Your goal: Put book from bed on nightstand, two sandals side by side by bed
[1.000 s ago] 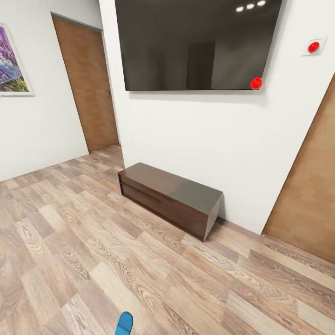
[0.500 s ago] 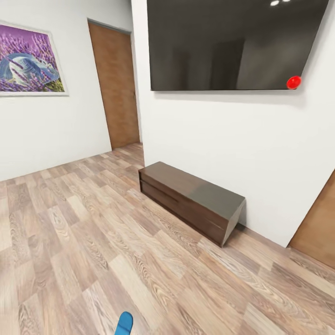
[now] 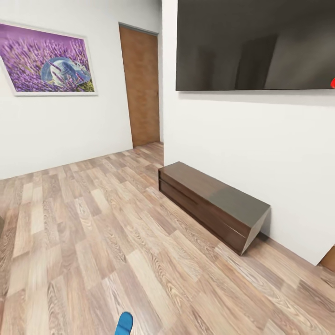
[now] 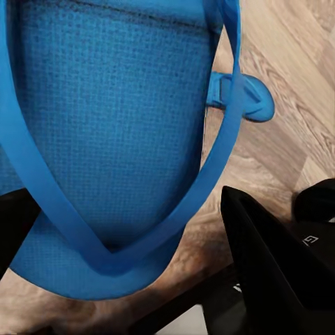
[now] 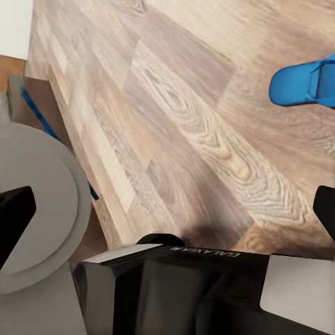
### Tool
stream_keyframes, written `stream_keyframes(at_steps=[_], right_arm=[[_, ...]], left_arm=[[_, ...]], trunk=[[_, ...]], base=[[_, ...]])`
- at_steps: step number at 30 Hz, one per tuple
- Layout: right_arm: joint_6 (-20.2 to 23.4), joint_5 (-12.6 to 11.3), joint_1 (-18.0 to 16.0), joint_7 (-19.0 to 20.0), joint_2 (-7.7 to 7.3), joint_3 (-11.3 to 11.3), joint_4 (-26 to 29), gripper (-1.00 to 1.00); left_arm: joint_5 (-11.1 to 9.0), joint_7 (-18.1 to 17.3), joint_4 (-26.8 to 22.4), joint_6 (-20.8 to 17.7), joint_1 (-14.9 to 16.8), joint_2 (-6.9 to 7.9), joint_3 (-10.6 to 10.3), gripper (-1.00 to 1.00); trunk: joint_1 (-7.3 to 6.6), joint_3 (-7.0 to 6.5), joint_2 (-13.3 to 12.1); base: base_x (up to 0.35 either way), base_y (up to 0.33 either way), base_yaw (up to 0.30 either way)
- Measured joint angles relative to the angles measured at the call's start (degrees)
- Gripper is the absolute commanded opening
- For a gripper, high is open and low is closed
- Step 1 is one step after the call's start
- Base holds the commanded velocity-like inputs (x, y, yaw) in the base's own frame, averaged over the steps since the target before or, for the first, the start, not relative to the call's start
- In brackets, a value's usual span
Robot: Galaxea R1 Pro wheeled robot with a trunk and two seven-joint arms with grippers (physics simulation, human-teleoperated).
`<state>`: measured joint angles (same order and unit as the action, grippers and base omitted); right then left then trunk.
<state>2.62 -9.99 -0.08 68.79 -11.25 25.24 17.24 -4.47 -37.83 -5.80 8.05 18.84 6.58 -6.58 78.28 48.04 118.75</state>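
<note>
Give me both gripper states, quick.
Left gripper: closed on a blue sandal.
Right gripper: open, holding nothing.

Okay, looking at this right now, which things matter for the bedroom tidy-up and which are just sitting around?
For the job:
- sandal between the left pincer's fingers
- the same sandal's tip at the head view's lower edge
- wood-plank floor, where the sandals end up

Just there:
- low dark cabinet by the wall
- wall screen
- lavender picture
- wooden door
</note>
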Motion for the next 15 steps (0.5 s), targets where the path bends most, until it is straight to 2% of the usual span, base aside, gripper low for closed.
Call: stream_keyframes(at_steps=[15], right_arm=[[0.0,0.0,0.0,0.0,0.0,0.0,0.0,1.0]], left_arm=[[0.0,0.0,0.01,0.0,0.0,0.0,0.0,-1.0]], trunk=[[0.0,0.0,0.0]], base=[[0.0,0.0,0.293]])
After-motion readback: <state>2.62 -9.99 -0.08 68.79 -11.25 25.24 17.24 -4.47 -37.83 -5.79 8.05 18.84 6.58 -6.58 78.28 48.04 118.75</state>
